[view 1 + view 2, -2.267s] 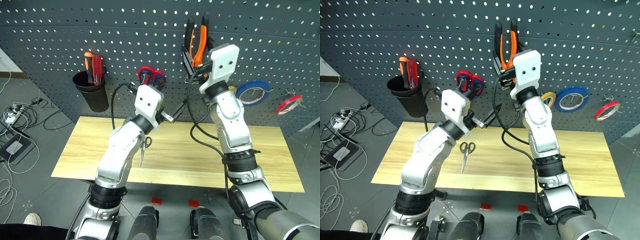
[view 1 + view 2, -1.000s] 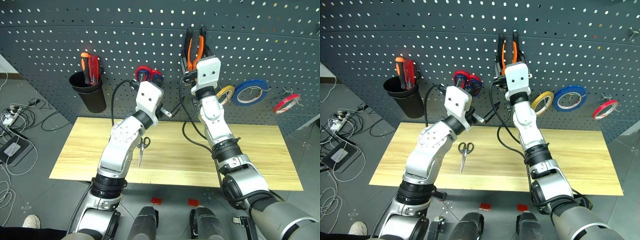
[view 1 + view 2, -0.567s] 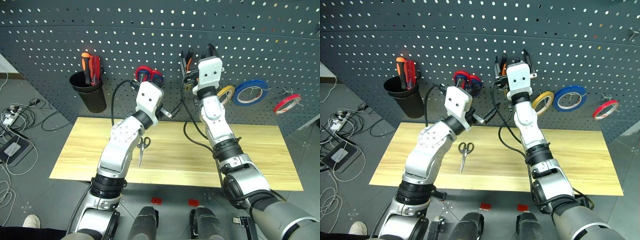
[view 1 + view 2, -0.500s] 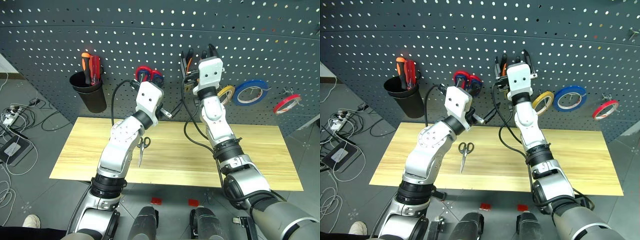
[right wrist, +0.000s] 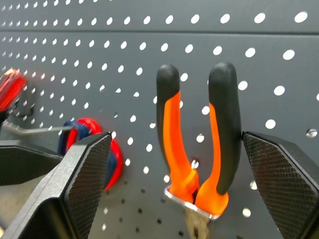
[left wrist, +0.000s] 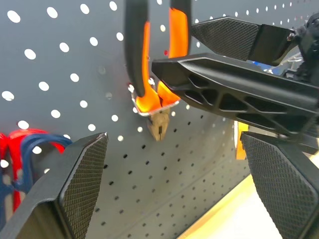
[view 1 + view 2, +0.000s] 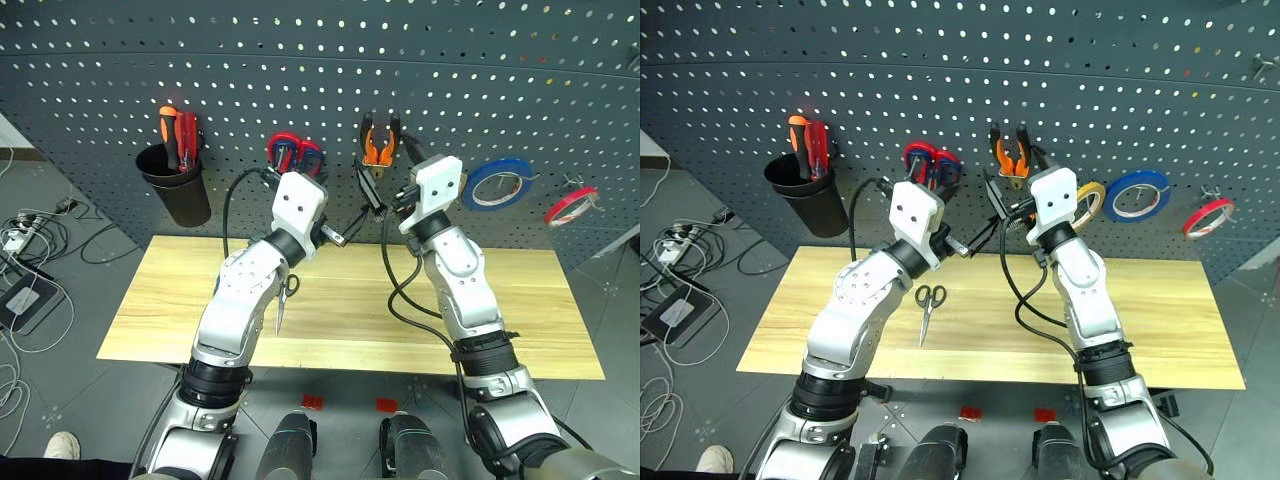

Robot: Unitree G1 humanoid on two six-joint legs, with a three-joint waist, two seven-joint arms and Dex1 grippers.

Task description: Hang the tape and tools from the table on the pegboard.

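Observation:
The orange-and-black pliers [image 7: 378,141] hang head down from a metal hook on the dark grey pegboard [image 7: 250,80]. Just below and in front of them, my right gripper [image 7: 388,176] is open and holds nothing; its fingers [image 5: 84,184] frame the pliers [image 5: 197,139] from a short distance. My left gripper [image 7: 346,225] is open beside it, over the table's back edge. The blue tape [image 7: 500,183] hangs on the board to the right. Small black-handled scissors [image 7: 283,300] lie on the wooden table [image 7: 520,320] under my left forearm.
Red-handled scissors [image 7: 295,152] hang left of the pliers. A black cup [image 7: 180,188] with red and orange screwdrivers is mounted further left. A yellow roll [image 7: 1090,196] and a red roll [image 7: 572,205] hang near the blue tape. Cables lie on the floor at left.
My right gripper opened and let go of the pliers, which stay on the hook. The right arm then moved down a little. The left arm stayed still.

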